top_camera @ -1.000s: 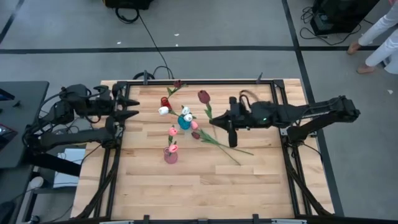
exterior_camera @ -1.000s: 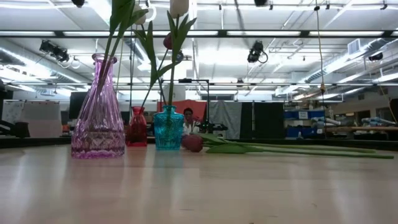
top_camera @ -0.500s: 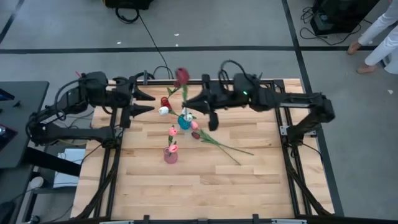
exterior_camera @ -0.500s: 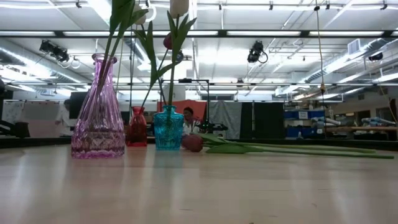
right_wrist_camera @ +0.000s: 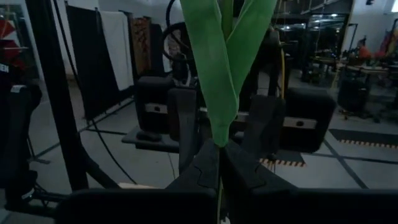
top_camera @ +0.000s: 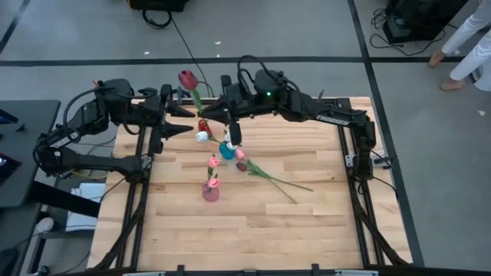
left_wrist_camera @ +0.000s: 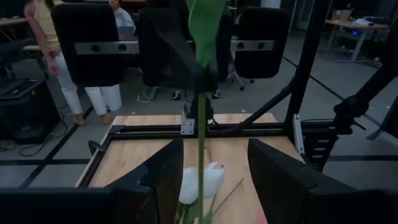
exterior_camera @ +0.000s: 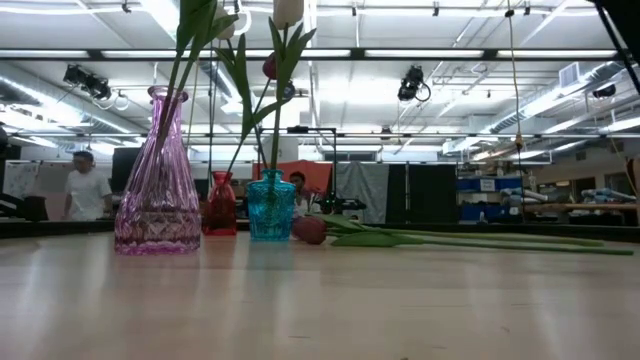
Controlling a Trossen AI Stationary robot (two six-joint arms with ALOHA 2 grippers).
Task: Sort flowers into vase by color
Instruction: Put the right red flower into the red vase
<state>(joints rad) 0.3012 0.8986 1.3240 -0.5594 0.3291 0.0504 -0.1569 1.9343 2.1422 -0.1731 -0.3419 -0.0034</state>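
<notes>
Right gripper [top_camera: 215,112] is clamped on the thin green stem of 1 dark red artificial tulip [top_camera: 187,79], held up in the air near the table's far edge. In my right wrist view the fingers [right_wrist_camera: 205,168] meet tight on the stem, with its broad green leaves [right_wrist_camera: 225,68] standing up straight from the pinch point. The bloom sits past my fingertips, out toward my left arm.

Left gripper [top_camera: 182,123] faces the right one from just beside it, fingers part open, nothing gripped between them. In the left wrist view the held tulip's stem [left_wrist_camera: 201,143] runs down through the gap between those fingers [left_wrist_camera: 163,180].

Just under and a bit in front of my right gripper: small red glass vase [top_camera: 203,126] with a white bloom [top_camera: 201,136] beside it, and the teal glass vase [top_camera: 227,150] holding white tulips. Nearer the front stands the tall pink ribbed glass vase [top_camera: 210,190] with pink tulips [top_camera: 213,162] in it.

1 more dark red tulip [top_camera: 242,165] lies flat on the light wooden slat table [top_camera: 307,230], its long stem trailing away to the right of the vases. A pink bloom [top_camera: 239,154] sits just beside it, by the teal vase.

Low view: 2 people in white shirts are in the room behind the table.
</notes>
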